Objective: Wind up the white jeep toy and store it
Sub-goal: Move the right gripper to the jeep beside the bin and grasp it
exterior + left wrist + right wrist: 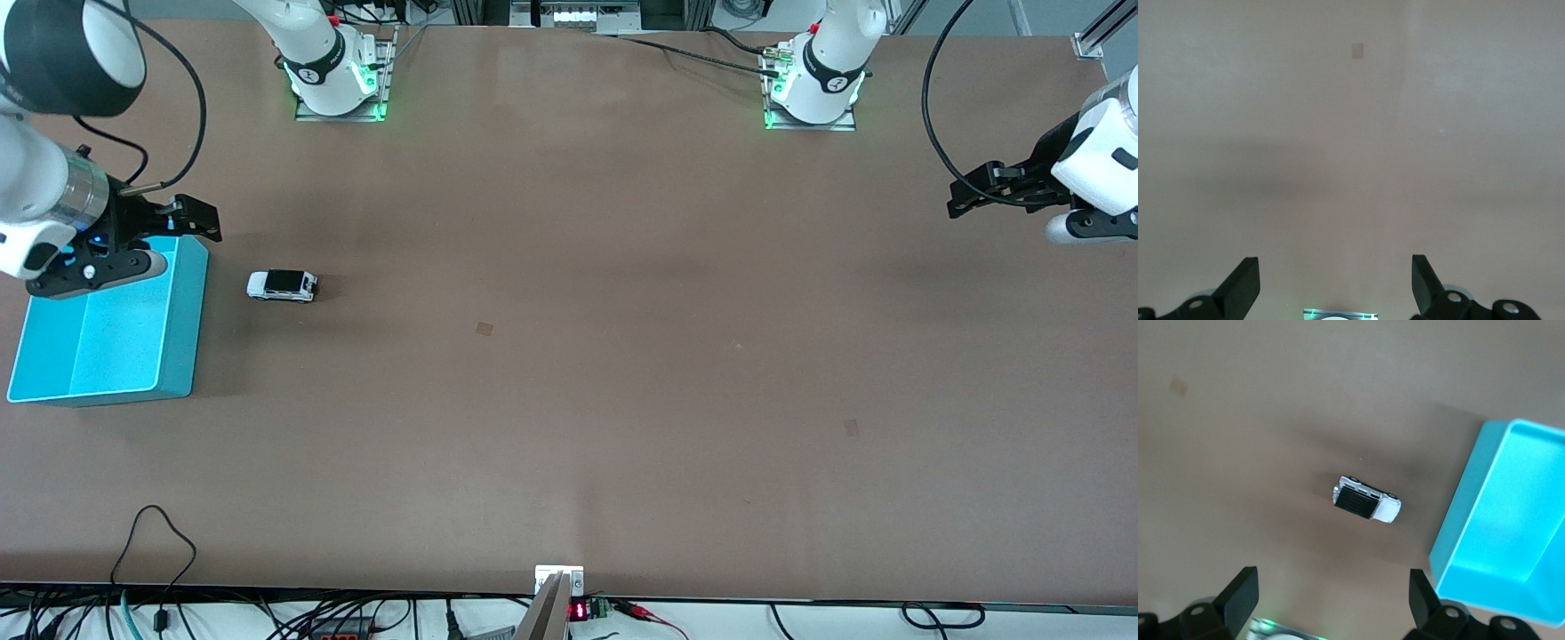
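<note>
Right now the tiny white jeep toy with a black roof (283,285) sits on the brown table (569,356) at three o'clock of the teal plastic bin (182,329); the right gripper (178,233), spread wide, hangs over the bin's rim; the left gripper (978,191), also spread, waits over the table's other end; a crooked pinch could make the small car roll away.

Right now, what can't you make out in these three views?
- Teal bin: front view, the right gripper and its wrist cover the farther end of the inside; right wrist view cuts the bin off at the frame edge.
- White jeep toy: any winding part too small to tell; underside hidden in both views.
- Left gripper: left wrist view shows only its open fingertips over bare table.
</note>
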Tool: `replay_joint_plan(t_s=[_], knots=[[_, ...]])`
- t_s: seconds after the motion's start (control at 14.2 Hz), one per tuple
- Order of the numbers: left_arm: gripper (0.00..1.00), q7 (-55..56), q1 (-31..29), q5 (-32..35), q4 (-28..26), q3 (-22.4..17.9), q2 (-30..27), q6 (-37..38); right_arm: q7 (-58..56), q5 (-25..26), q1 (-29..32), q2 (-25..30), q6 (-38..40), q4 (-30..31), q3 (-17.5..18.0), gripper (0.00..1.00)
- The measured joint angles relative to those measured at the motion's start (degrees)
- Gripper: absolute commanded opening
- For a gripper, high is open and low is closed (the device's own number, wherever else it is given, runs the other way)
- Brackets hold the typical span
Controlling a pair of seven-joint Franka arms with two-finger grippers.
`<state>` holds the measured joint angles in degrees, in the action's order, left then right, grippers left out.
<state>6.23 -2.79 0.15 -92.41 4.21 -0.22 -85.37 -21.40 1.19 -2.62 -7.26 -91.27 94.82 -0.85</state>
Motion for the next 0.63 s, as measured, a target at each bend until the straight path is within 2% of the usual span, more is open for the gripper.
replay_joint_plan(t_s=[0.21, 0.35, 0.63], knots=[[1.0, 0.0, 0.1, 0.0, 0.0, 0.2, 0.0, 0.0, -19.2, 0.0, 2.6, -2.0, -4.5, 2.1, -0.2, 1.0], [1.0, 0.0, 0.2, 0.0, 0.3, 0.3, 0.0, 0.0, -29.9, 0.0, 3.6, -2.8, -10.9, 7.2, -0.2, 1.0], [1.0, 0.0, 0.2, 0.0, 0.4, 0.2, 0.3, 0.0, -41.0, 0.0, 3.5, -3.1, -25.2, 19.8, 0.1, 1.0]])
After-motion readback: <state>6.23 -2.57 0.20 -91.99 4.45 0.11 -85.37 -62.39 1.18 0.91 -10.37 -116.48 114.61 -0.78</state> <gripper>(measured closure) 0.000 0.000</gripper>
